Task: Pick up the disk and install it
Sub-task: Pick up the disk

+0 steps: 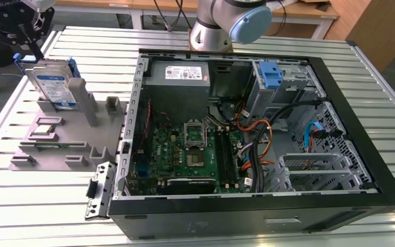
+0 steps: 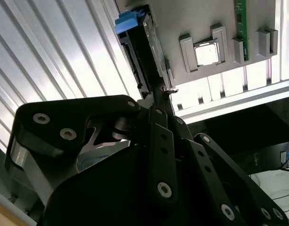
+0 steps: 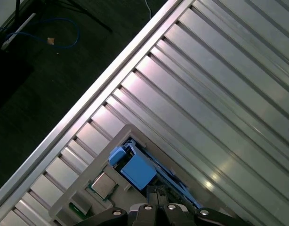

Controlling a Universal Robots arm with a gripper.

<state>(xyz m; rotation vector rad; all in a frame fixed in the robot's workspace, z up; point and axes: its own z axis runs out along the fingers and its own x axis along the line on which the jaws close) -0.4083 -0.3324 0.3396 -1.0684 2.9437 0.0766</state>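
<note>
Standing upright in a slotted grey plastic holder (image 1: 60,149), the silver rectangular disk (image 1: 52,85) with blue rails is pinched at its top edge by the black gripper (image 1: 33,54). It is probably rigid, moderately heavy and shock-sensitive, so the side faces offer the safest hold.

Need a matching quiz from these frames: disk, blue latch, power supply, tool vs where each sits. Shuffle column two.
1 disk
2 blue latch
3 power supply
4 tool

A inside the case, on the drive cage
B at the disk's top edge
C upright in the grey holder, outside the case
D inside the case, at the wall nearest the arm's base

Pairs: 1-C, 2-A, 3-D, 4-B
</note>
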